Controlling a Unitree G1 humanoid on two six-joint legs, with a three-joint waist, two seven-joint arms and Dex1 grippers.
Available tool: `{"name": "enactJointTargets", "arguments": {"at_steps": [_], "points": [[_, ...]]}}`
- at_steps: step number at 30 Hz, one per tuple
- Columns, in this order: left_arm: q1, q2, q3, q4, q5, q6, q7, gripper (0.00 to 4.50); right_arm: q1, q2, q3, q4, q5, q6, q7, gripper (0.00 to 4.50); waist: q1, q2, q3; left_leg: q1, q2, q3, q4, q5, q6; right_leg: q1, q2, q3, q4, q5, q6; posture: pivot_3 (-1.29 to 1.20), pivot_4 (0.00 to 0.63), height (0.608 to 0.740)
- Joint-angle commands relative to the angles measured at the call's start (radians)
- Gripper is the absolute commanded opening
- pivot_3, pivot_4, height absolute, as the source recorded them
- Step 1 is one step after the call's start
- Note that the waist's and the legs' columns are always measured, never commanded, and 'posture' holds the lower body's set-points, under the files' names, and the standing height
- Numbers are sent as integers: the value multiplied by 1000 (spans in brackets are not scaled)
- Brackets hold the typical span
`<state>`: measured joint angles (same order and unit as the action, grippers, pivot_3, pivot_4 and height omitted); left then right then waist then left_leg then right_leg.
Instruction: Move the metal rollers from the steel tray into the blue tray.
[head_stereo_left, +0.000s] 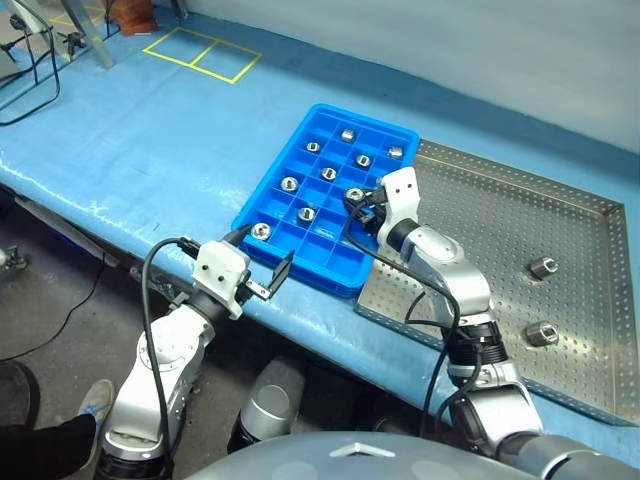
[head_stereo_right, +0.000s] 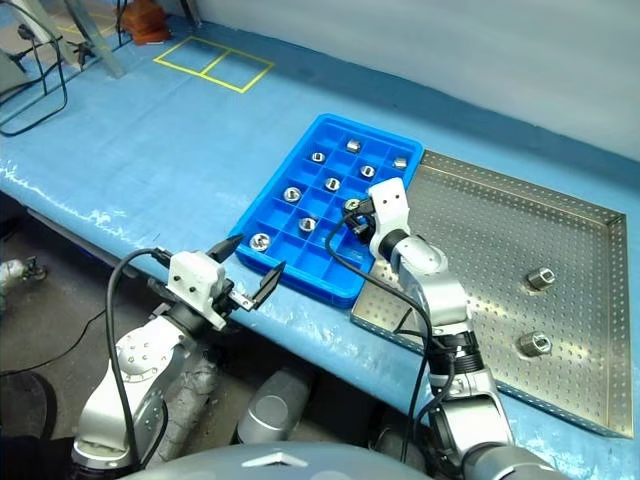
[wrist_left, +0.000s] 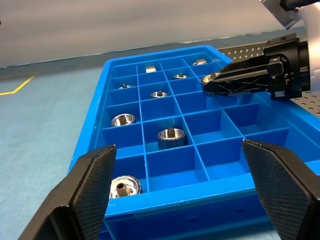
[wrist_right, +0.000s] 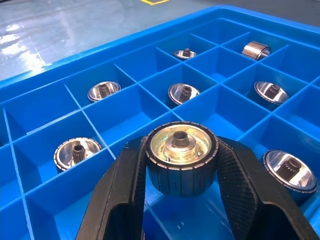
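Over the blue tray (head_stereo_left: 300, 215), right jaws clamp a roller (wrist_right: 181, 159); left jaws wide, seemingly empty.

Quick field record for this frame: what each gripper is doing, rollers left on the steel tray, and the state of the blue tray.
right gripper: shut on a metal roller, held over the blue tray
left gripper: open, empty, at the blue tray's near edge
steel tray: two rollers left, and
blue tray contents: single rollers in several compartments, others empty
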<state>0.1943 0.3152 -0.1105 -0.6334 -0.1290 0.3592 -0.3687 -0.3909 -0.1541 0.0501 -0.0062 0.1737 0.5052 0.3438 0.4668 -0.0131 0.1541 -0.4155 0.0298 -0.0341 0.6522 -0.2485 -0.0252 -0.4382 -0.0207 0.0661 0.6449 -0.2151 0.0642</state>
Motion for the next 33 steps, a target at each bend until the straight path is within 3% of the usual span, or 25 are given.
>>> {"name": "enactJointTargets", "arguments": {"at_steps": [1,15,22,28,33], "points": [[5,-7,-7,-16,-1,-22,6,4414,-22,20,-8,-7,21,-28,4,1716,-1,0,0,0,0,0,0,0,0,0,0,0,0,0,0,475,150,740],[30,-15,4,-28,19,-23,52,4414,-47,28,6,66,-26,-67,-22,1716,9,0,0,0,0,0,0,0,0,0,0,0,0,0,1,504,150,740],[-4,-22,4,-4,19,-34,56,4414,-41,39,-36,61,-10,-99,-45,3910,11,0,0,0,0,0,0,1,0,0,0,0,0,0,1,451,150,740],[-129,-53,-11,90,-38,-61,-1,4414,47,-18,-141,-95,5,-104,-82,3910,-3,1,-1,0,0,0,1,2,0,1,0,0,-1,0,2,299,150,740],[-247,-51,-44,189,-54,-91,-79,4414,159,-93,-230,-245,32,-41,-95,3910,-90,3,-1,0,-1,-1,2,1,1,4,0,1,-2,1,2,176,150,740]]}}
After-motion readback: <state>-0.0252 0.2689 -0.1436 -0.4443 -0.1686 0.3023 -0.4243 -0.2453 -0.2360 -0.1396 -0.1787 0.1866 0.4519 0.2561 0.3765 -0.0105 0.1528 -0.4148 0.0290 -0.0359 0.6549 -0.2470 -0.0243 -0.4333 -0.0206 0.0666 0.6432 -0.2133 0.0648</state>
